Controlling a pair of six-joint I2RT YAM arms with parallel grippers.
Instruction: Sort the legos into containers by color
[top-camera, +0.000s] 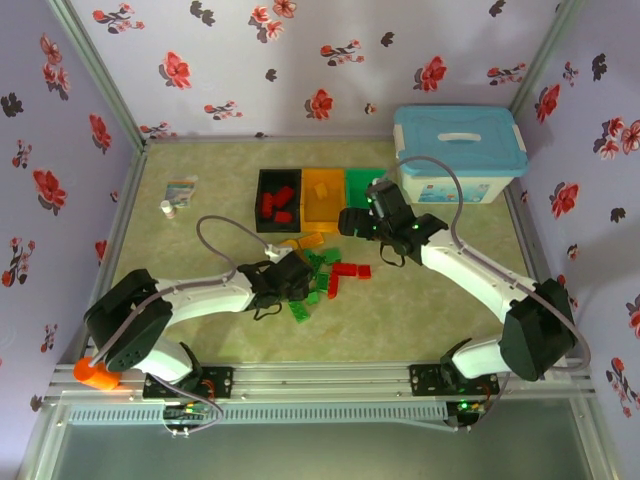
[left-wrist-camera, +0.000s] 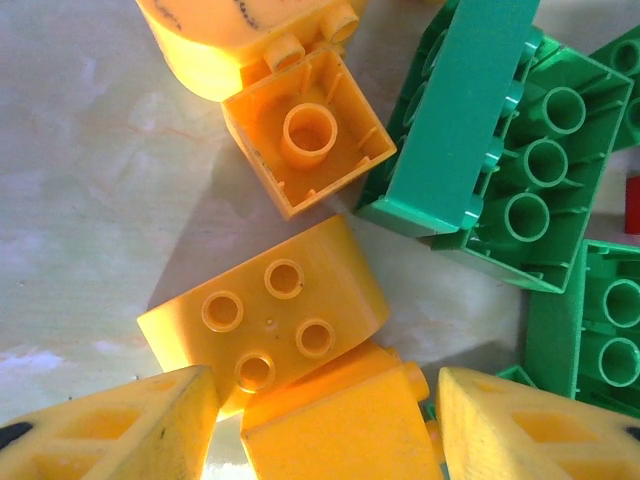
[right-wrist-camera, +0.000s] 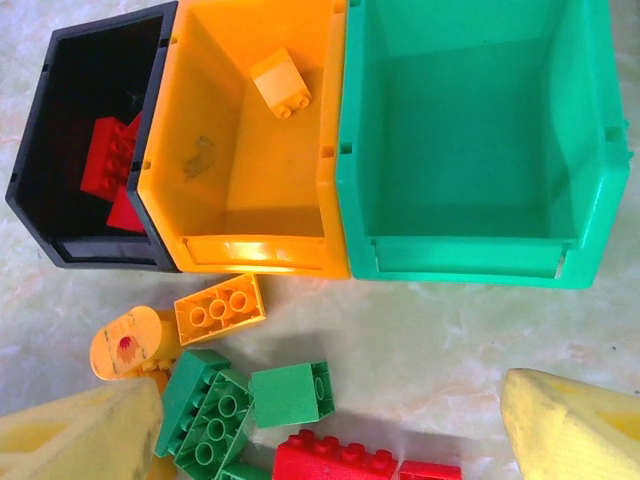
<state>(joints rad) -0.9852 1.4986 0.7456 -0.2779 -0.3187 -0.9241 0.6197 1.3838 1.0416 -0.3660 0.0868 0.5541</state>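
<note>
My left gripper (left-wrist-camera: 325, 378) is low over the pile of legos (top-camera: 322, 272), its yellow fingers (left-wrist-camera: 150, 420) closed in on either side of an orange-yellow lego (left-wrist-camera: 340, 425). A rounded yellow lego (left-wrist-camera: 270, 305) touches a small square one, with green legos (left-wrist-camera: 500, 150) to the right. My right gripper (right-wrist-camera: 330, 390) hangs open and holds nothing, just in front of the containers. The black container (right-wrist-camera: 100, 255) holds red legos (right-wrist-camera: 105, 160). One yellow lego (right-wrist-camera: 280, 82) lies in the orange container (right-wrist-camera: 240, 170). The green container (right-wrist-camera: 470, 130) has nothing in it.
A large white box with a light-blue lid (top-camera: 460, 150) stands right of the containers. A small bottle (top-camera: 168, 209) and a packet (top-camera: 182, 187) lie at the back left. An orange cylinder (top-camera: 95, 372) sits by the left arm's base. Red legos (top-camera: 350, 270) lie at the pile's right.
</note>
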